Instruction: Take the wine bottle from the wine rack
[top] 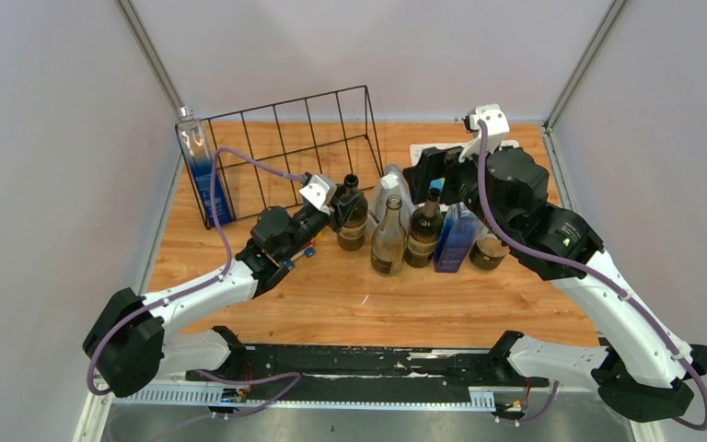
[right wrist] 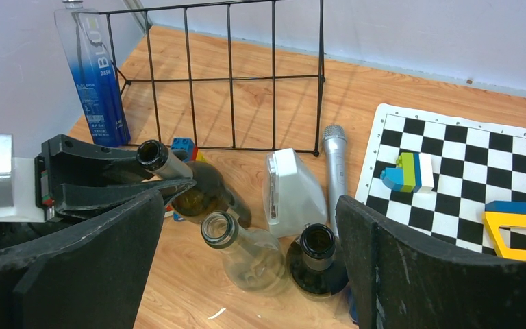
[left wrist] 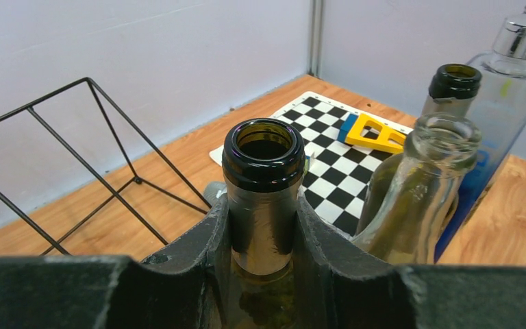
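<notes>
- Wooden tabletop (top: 350, 295), closed in by pale walls (top: 377, 46) on three sides.
- Dark olive glass wine bottle (left wrist: 263, 156): out of the frame, just in front of its right end and close beside a huddle of other bottles. Whether its base rests on the wood I cannot tell.
- Clamped on its neck below the lip: the left gripper (left wrist: 260, 226), a finger on each side.
- Long black thin-wire wine rack (right wrist: 230, 78): back left of the table, with no bottle in the slots I can see.
- Tall clear-and-blue glass bottle (right wrist: 94, 82) upright at the rack's far left end. Inside the end slot or just outside it, cannot tell.
- Over the huddle hangs the right gripper (right wrist: 250, 205), jaws wide apart, holding nothing. A clear glass bottle (right wrist: 243, 253) stands beneath it.
- Black-and-white chessboard mat (right wrist: 452, 171) right of the rack, toy blocks (right wrist: 405, 171) on it.
- Judgement: the lift-out looks done. What remains is to settle the bottle and let go, and perhaps to fetch the blue one.
</notes>
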Robot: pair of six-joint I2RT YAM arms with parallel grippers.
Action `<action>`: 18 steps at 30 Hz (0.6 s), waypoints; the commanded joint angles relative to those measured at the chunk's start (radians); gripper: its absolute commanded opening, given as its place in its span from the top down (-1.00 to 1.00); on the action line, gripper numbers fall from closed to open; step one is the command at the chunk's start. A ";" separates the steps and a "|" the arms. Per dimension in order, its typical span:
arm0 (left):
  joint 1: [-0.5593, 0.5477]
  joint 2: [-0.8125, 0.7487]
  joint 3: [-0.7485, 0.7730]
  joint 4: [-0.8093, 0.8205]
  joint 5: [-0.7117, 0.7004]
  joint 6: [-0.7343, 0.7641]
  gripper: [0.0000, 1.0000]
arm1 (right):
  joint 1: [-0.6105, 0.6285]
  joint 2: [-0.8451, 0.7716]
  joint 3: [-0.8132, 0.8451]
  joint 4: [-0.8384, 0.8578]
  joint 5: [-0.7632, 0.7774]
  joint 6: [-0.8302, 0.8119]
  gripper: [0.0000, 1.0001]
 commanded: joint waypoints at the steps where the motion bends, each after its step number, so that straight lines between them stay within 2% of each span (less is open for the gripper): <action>1: 0.020 0.035 -0.004 0.312 -0.005 -0.004 1.00 | -0.003 -0.002 0.001 0.033 -0.022 -0.008 -0.95; 18: 0.022 0.139 -0.003 0.395 0.086 -0.151 1.00 | -0.004 0.003 -0.009 0.033 -0.043 -0.004 -0.95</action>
